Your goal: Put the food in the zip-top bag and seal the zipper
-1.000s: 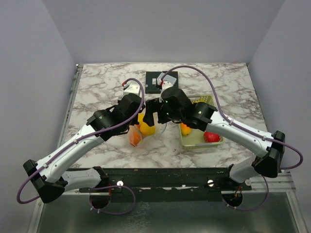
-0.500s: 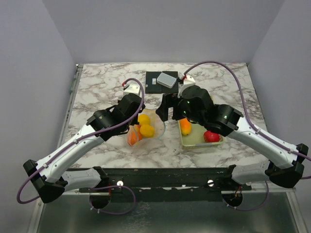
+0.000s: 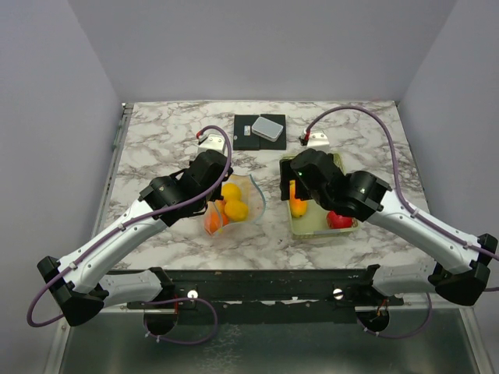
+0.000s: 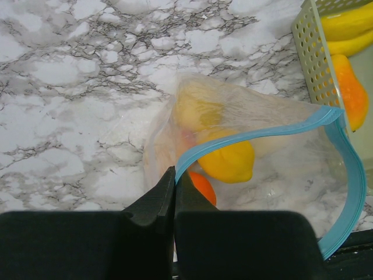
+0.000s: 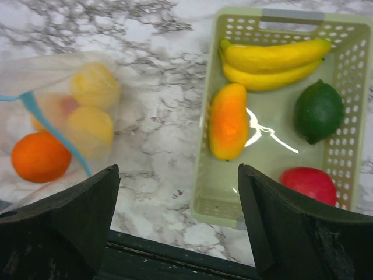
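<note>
The clear zip-top bag (image 3: 238, 204) lies mid-table with its mouth held open. Two yellow lemons (image 4: 230, 162) and an orange (image 5: 39, 156) are inside it. My left gripper (image 4: 175, 172) is shut on the light blue zipper (image 4: 265, 130) at the mouth's left end. My right gripper (image 5: 178, 170) hangs open and empty over the marble by the near left corner of the pale green basket (image 5: 274, 14). The basket holds more food: bananas (image 5: 274, 58), an orange-yellow fruit (image 5: 228, 121), a dark green one (image 5: 317, 111) and a red apple (image 5: 309, 184).
A black pad with a small grey box (image 3: 267, 128) sits at the back centre. The basket (image 3: 324, 231) stands just right of the bag. A black rail (image 3: 257, 279) runs along the table's near edge, close under the right gripper.
My right gripper has pulled away from the bag's mouth and swung right to the basket, still open. The left gripper has kept its hold on the zipper.
</note>
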`<state>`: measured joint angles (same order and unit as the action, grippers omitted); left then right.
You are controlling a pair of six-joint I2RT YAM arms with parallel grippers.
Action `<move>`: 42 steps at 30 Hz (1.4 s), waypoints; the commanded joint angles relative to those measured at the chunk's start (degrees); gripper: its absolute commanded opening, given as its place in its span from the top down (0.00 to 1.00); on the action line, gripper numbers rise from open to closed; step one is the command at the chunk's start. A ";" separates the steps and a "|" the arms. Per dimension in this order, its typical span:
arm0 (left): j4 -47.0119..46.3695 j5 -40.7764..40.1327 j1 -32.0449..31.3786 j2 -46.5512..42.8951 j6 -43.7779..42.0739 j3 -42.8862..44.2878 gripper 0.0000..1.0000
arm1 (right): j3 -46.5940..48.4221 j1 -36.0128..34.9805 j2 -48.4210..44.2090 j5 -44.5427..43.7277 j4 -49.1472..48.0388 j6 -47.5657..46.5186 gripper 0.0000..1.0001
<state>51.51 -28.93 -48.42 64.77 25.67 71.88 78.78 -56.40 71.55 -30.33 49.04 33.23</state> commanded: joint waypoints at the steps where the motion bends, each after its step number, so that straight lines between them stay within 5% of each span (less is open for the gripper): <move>1: -0.30 0.61 0.22 -0.48 0.30 0.98 1.00 | -2.46 2.57 -0.27 -5.59 6.35 1.31 0.13; 16: -0.36 0.39 0.23 -0.52 -0.01 0.67 1.00 | -6.78 14.72 7.68 -7.69 6.63 -3.14 0.13; 42: -0.29 0.11 0.22 -1.23 -0.53 -0.26 1.00 | -11.11 27.07 24.73 -6.32 -7.24 -12.06 0.08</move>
<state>51.51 -28.95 -48.45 64.77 25.61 71.85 68.03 -30.22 94.32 -37.23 45.08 22.57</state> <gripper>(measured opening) 0.005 0.914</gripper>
